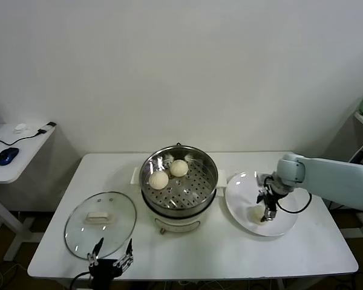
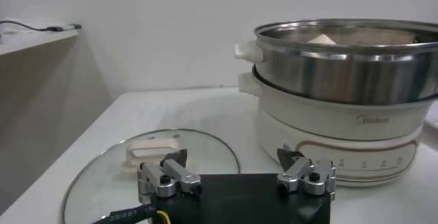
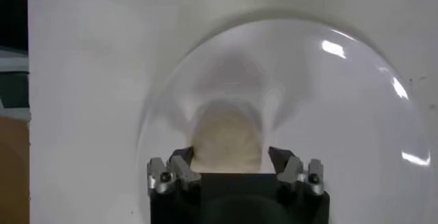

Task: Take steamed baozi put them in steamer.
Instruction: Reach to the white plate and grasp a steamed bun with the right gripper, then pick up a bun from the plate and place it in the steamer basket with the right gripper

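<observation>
While right gripper [image 3: 229, 167] straddles a baozi [image 3: 226, 140] on plate [image 1: 287, 225], jaws wide, nothing held; hard squeeze could dent it; left gripper [image 1: 111, 254] idle, open, nr lid [image 1: 100, 217].

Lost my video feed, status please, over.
Right gripper open, straddling a baozi on the plate. Two baozi in the steamer. Left gripper open, idle by the lid.

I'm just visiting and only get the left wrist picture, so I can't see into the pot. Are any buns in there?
Observer: Yes, two steamed baozi lie in the steamer.
Operator: And what's the other arm doing?
Observer: The right gripper is down at the white plate, open, with one finger on each side of a third baozi. The left gripper waits open by the glass lid.
</observation>
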You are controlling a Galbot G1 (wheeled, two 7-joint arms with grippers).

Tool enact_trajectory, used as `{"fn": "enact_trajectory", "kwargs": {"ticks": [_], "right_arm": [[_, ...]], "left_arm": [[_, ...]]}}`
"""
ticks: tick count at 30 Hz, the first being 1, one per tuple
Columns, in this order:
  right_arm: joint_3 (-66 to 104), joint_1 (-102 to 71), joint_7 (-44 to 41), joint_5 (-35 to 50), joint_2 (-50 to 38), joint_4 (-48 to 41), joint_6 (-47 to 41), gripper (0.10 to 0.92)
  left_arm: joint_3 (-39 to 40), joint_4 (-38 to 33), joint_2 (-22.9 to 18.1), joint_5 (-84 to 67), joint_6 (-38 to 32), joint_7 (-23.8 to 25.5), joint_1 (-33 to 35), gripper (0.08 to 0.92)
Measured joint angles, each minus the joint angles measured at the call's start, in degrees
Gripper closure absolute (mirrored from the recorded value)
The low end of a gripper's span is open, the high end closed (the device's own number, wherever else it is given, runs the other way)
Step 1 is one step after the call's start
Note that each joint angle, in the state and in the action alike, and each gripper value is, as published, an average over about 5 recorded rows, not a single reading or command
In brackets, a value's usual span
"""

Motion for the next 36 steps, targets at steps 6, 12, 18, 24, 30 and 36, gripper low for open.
{"fn": "enact_trajectory", "kwargs": {"ticks": [6,12,18,24,30,36], "right_arm": [[0.20,0.80,-0.98,-0.61,0.08,0.08,0.48,0.420],[-0.90,4.90,-4.06,-0.15,1.01,0.01,2.44,0.431],[-2.47,13.74,-9.91,0.78,4.04,-1.82,8.22,0.431],[-2.53,24.49,-16.93,1.63,10.44,-3.11,18.13,0.431],[-0.91,30.67,-19.48,1.92,18.12,0.86,26.74,0.429],[0.77,30.49,-18.66,-2.44,24.09,6.61,33.14,0.431]], "left_arm": [[0.14,-0.30,0.00,0.13,0.16,-0.03,0.02,0.177],[0.37,-0.92,0.00,0.14,0.65,-0.02,0.01,0.177],[0.63,-1.51,0.22,0.25,0.78,0.03,0.22,0.177],[0.92,-2.11,0.41,0.38,0.71,0.09,0.49,0.177],[0.92,-2.21,0.44,0.38,0.49,0.09,0.48,0.177],[0.72,-2.20,0.49,0.33,0.43,0.06,0.34,0.177]]}}
